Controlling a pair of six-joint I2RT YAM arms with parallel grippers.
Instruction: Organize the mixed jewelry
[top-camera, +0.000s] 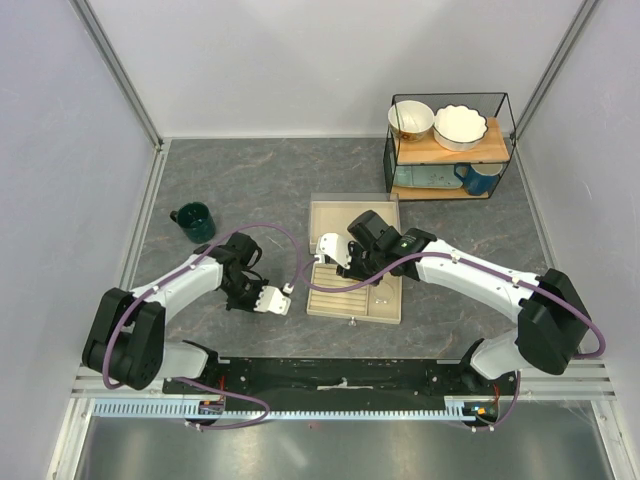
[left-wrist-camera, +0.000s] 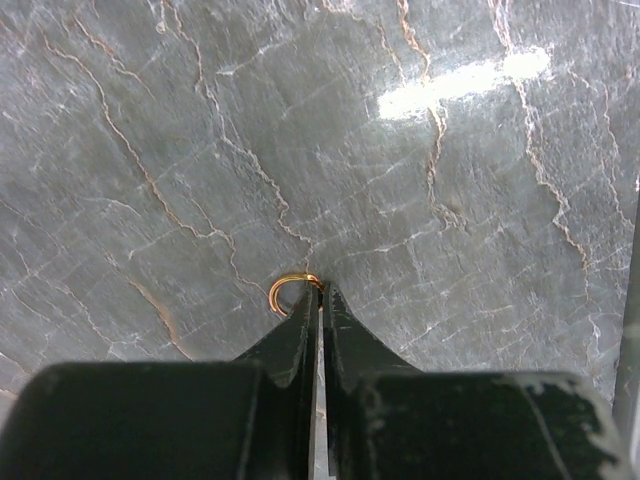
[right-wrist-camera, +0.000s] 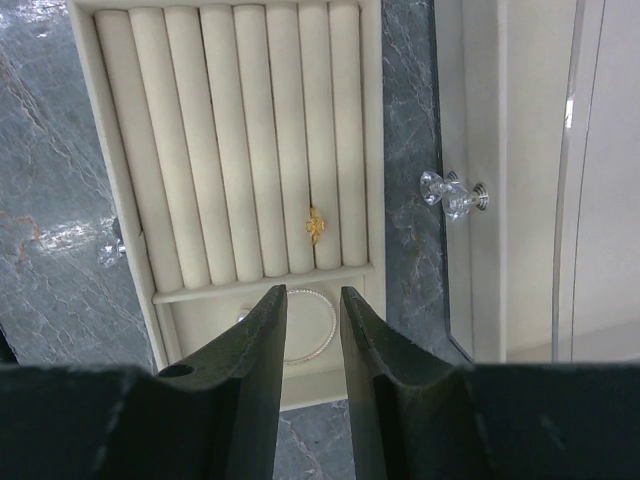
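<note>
Currently, in the left wrist view, the left claw (left-wrist-camera: 318, 290) is pinched almost fully closed at lower centre. A tiny gold ring (left-wrist-camera: 285, 281) sits at its very tips, against the grey marbled worktop (left-wrist-camera: 200, 150). Only the ring's edge seems caught, so the grip looks thin. If it is lifted fast or tilted, the ring could slip out, bounce and get lost against the veined stone.

In the right wrist view, the right claw (right-wrist-camera: 305, 300) rises from the bottom edge with its jaws a narrow gap apart, holding nothing. It hangs over the beige tray (right-wrist-camera: 150, 150). A silvery hoop (right-wrist-camera: 330, 320) lies in the tray's lower compartment, directly under the tips. A small gold piece (right-wrist-camera: 314, 225) sits in a slot between the rolls, right of centre.

From above, both claws are close together at mid-frame, with the tray's left edge between them. If the ring is carried to the tray now, the arms may collide. A low right claw could also knock the hoop or unseat the gold piece.
</note>
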